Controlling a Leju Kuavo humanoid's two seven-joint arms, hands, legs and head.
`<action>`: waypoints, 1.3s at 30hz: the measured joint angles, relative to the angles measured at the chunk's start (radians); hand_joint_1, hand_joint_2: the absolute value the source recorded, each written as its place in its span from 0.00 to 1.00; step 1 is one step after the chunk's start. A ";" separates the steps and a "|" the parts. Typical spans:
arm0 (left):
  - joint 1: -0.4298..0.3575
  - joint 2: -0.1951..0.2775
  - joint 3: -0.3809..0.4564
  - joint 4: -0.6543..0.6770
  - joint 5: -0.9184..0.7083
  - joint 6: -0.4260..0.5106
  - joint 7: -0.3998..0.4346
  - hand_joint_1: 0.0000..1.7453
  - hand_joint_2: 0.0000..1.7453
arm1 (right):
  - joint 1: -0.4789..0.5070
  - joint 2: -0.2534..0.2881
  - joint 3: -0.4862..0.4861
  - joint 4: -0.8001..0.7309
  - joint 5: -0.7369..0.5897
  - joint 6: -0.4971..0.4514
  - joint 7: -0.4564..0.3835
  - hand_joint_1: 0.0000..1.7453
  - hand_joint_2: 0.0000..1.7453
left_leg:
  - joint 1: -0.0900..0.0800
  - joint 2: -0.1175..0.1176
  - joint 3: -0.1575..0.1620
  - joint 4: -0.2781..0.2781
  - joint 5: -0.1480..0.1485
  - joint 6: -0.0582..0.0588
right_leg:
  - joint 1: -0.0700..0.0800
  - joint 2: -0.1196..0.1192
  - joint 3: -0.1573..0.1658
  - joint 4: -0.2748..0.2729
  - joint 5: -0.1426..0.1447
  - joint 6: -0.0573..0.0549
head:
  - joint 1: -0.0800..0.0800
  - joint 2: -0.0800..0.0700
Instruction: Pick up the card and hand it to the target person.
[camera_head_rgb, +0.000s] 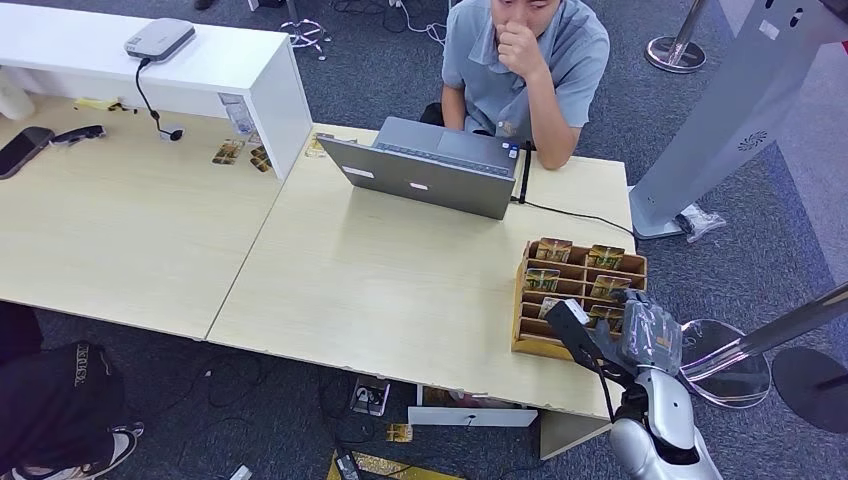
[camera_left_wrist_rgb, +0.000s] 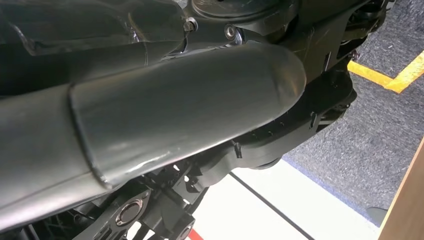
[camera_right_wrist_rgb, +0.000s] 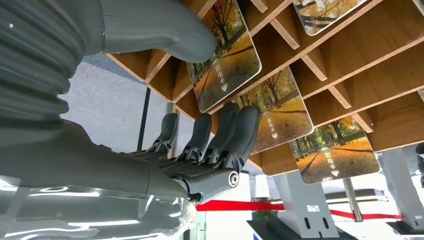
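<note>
A wooden card rack (camera_head_rgb: 521, 312) stands at the table's right end, holding several cards printed with autumn trees (camera_head_rgb: 553, 249). My right hand (camera_head_rgb: 622, 335) hovers over the rack's near rows. In the right wrist view its thumb (camera_right_wrist_rgb: 170, 32) lies at one edge of a card (camera_right_wrist_rgb: 227, 55) standing in its slot. The dark fingers (camera_right_wrist_rgb: 235, 132) reach up on the other side, in front of a second card (camera_right_wrist_rgb: 282, 117). Thumb and fingers stay apart, gripping nothing. The person (camera_head_rgb: 525, 70) sits behind the laptop. My left hand (camera_left_wrist_rgb: 175, 110) hangs low, a blurred grey shape.
An open grey laptop (camera_head_rgb: 425, 165) with a cable sits between the rack and the person. A white counter (camera_head_rgb: 150, 60) with a small device stands at the back left. A grey kiosk base (camera_head_rgb: 720, 120) and stanchion feet (camera_head_rgb: 725, 360) stand right of the table.
</note>
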 joint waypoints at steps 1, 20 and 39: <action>0.000 0.000 0.000 -0.002 0.000 0.000 0.000 0.00 0.00 | 0.000 0.000 0.000 0.000 0.002 0.001 0.002 0.49 1.00 | 0.000 0.000 0.000 0.000 0.000 0.000 | 0.000 0.000 0.000 0.000 0.000 0.000 | 0.000 0.000; 0.001 0.000 0.000 -0.005 0.000 0.000 0.000 0.00 0.00 | 0.011 -0.009 -0.001 -0.016 0.031 -0.001 0.016 0.71 1.00 | 0.000 0.000 0.000 0.000 0.000 0.000 | 0.000 0.000 0.000 0.000 0.000 0.000 | 0.000 0.000; 0.001 0.000 0.000 -0.007 0.000 0.000 0.000 0.00 0.00 | 0.014 -0.016 -0.001 -0.020 0.034 -0.003 0.014 1.00 1.00 | 0.000 0.000 0.000 0.000 0.000 0.000 | 0.000 0.000 0.000 0.000 0.000 0.000 | 0.000 0.000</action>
